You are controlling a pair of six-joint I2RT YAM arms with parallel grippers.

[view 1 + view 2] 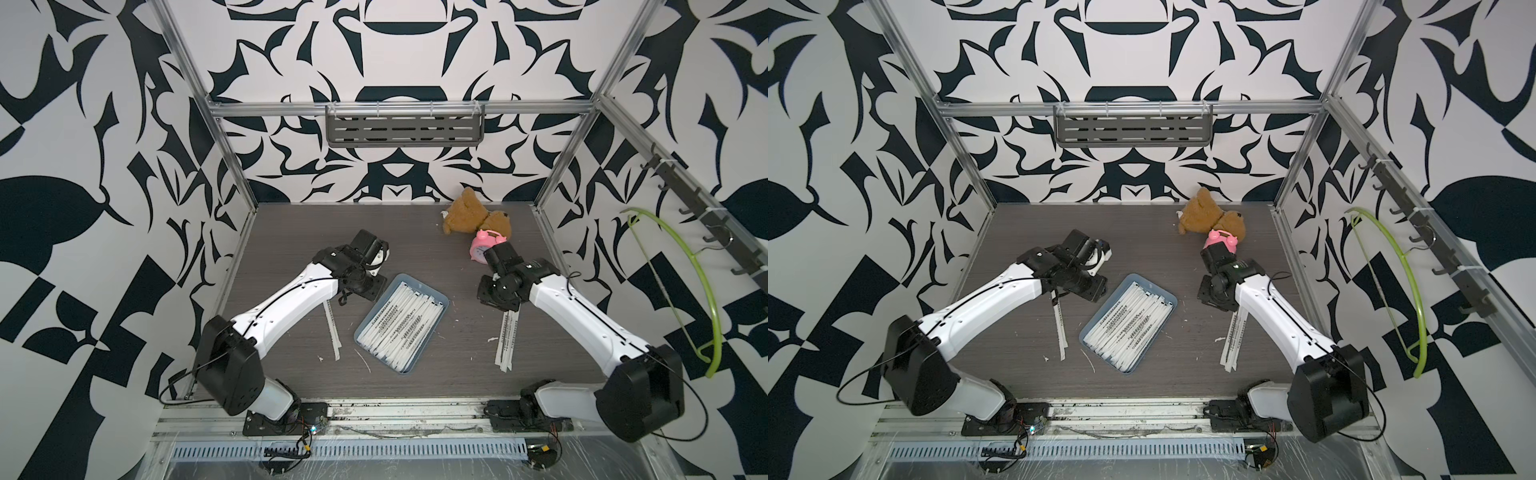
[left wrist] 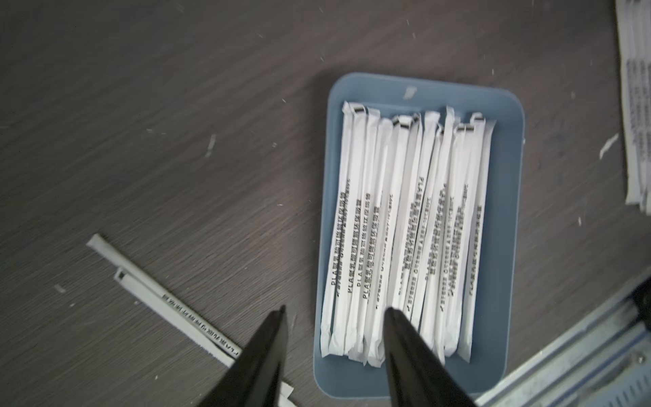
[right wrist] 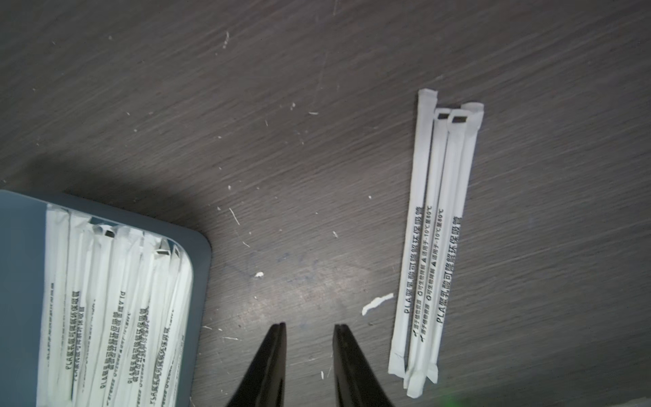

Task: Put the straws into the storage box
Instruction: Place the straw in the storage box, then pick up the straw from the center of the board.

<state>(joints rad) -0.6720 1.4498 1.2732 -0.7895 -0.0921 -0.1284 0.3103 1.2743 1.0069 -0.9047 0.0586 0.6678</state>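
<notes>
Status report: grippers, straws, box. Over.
Left gripper open, empty; right gripper open, empty. Storage box holds most straws; two loose straws by left arm, four-straw bundle by right. Only paper scraps between.

The left arm [image 1: 286,303] rises from its base on the left of the bench's [image 1: 415,232] front edge and reaches in toward the middle, wrist bent down. The left jaws stand well apart with nothing between them. The right arm [image 1: 577,311] mirrors it from the right of that edge, wrist also turned down. The right jaws are parted more narrowly and grip nothing.
</notes>
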